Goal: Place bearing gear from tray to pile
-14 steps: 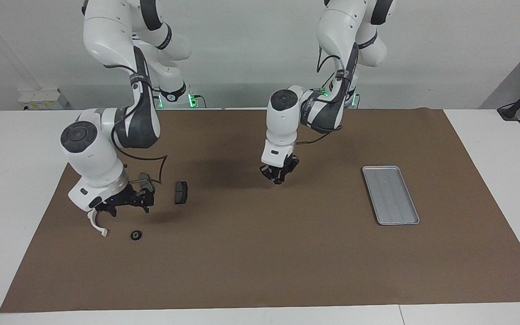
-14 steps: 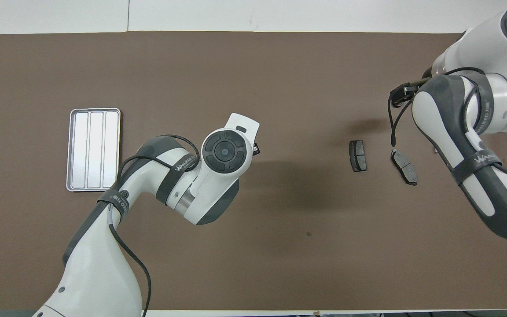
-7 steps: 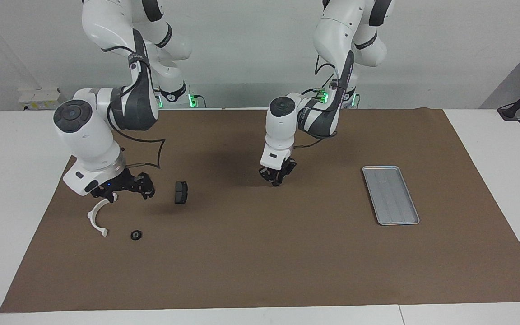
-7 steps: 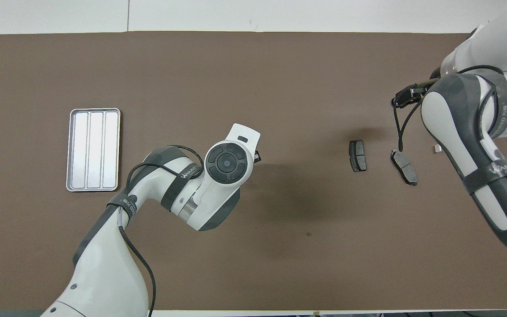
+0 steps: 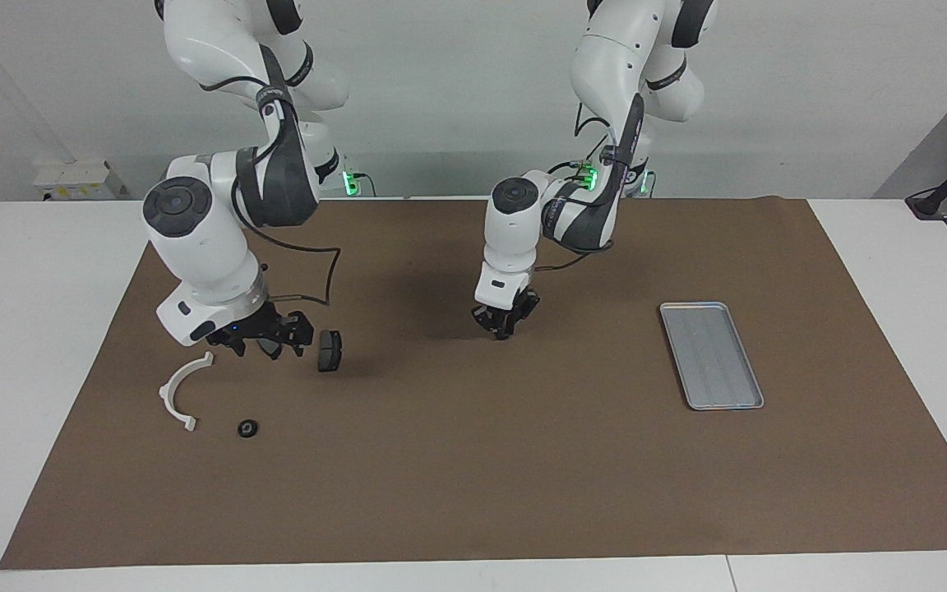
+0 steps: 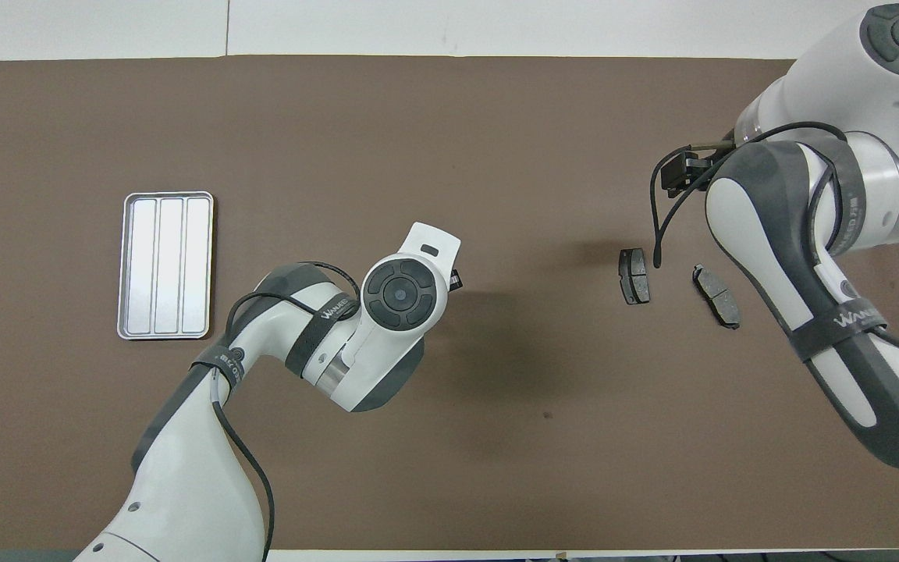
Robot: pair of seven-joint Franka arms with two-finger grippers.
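The bearing gear point(image 5: 248, 428) is lying on the brown mat point(image 5: 473, 460) at the right arm's end of the counter, just beside the white semicircular bracket point(image 5: 180, 389) and farther from the robots than the two brake pads point(image 5: 330, 350). It is sitting with the pile, well apart from the grey tray point(image 5: 712, 355), which is showing nothing inside it; I judge the transfer still under way.

The right gripper point(image 5: 264, 341) is hanging high over the pile, between the bracket and the nearer-to-centre brake pad, its fingers spread wide and holding nothing. The left gripper point(image 5: 505, 323) is waiting low over the middle of the mat, its fingers closed on a small dark part.

The main risk, as I judge it, is sitting with the right arm. The wide fingers are well clear above the brake pads, but lowering them there could clip one and scatter the pile. The loose cable point(image 5: 309, 279) looping off its wrist could likewise snag.
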